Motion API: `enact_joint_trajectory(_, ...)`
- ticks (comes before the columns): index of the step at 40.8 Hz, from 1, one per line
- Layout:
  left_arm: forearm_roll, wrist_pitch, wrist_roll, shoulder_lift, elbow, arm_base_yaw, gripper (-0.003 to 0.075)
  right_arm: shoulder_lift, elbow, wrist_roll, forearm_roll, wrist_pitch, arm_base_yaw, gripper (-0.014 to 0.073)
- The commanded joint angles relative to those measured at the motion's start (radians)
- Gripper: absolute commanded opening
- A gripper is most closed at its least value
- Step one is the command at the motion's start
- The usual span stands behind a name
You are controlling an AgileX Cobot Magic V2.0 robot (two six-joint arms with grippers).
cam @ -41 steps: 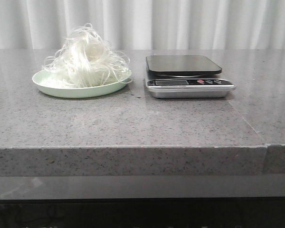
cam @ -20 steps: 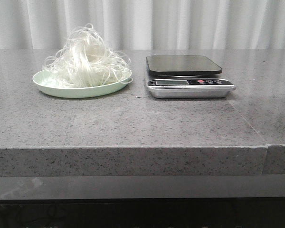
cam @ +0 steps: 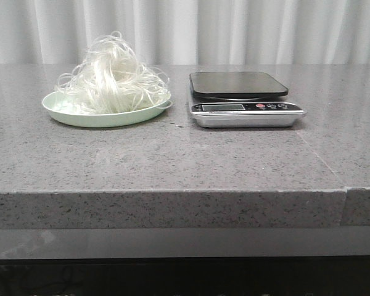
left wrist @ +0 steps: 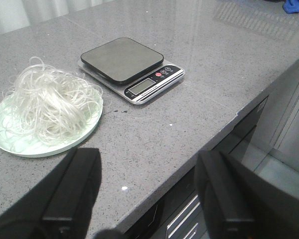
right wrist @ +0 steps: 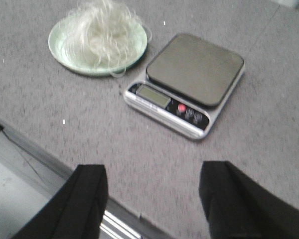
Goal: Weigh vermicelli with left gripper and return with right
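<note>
In the front view we see only the vermicelli [cam: 113, 77] on its plate [cam: 68, 114], the scale [cam: 243, 98] at its 3 o'clock. Our wrist views alone show the left gripper [left wrist: 147, 191] and right gripper [right wrist: 152, 196], both jaws wide apart, empty.

Grey speckled stone surface [cam: 172, 154], seam near its right edge. Directly on it: pale green plate [cam: 80, 116] at left, kitchen scale [cam: 243, 98] just beside at right, apart, not touching.
</note>
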Motion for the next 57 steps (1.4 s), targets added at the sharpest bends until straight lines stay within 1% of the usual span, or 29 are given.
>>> enact_joint_trajectory(1, -0.010, -0.075, -0.001, 0.004, -0.026, 0.000, 0.0470, -0.058, 0.010, -0.002, -0.014, -0.012, -0.006, 0.0510)
enact_joint_trajectory(9, -0.010, -0.075, -0.001, 0.004, -0.026, 0.000, 0.0470, -0.117, 0.044, -0.002, -0.014, 0.008, -0.006, 0.0510)
enact_joint_trajectory(14, -0.010, -0.075, -0.001, 0.004, -0.026, 0.000, 0.0470, -0.118, 0.045, -0.002, -0.015, 0.009, -0.006, 0.0485)
enact_joint_trajectory(16, -0.010, -0.075, -0.001, 0.004, -0.026, 0.000, 0.0470, -0.118, 0.045, -0.002, -0.015, 0.009, -0.006, 0.0449)
enact_joint_trajectory(20, -0.010, -0.075, -0.001, 0.004, -0.026, 0.000, 0.0470, -0.118, 0.045, -0.002, -0.015, 0.009, -0.006, 0.0344)
enact_joint_trajectory(25, -0.010, -0.075, -0.001, 0.004, -0.026, 0.000, 0.0470, -0.118, 0.045, -0.002, -0.015, 0.009, -0.006, 0.0237)
enact_joint_trajectory(31, -0.010, -0.075, -0.001, 0.004, -0.026, 0.000, 0.0470, -0.118, 0.045, -0.002, -0.015, 0.009, -0.006, 0.0165)
enact_joint_trajectory(34, -0.010, -0.075, -0.001, 0.004, -0.026, 0.000, 0.0470, -0.118, 0.045, -0.002, -0.015, 0.009, -0.006, 0.0148)
enact_joint_trajectory(54, -0.010, -0.075, -0.001, 0.004, -0.026, 0.000, 0.0470, -0.118, 0.045, -0.002, -0.015, 0.001, -0.006, 0.0150)
enact_joint_trajectory(57, -0.010, -0.075, -0.001, 0.004, -0.026, 0.000, 0.0454, -0.118, 0.045, -0.002, -0.015, 0.001, -0.006, 0.0150)
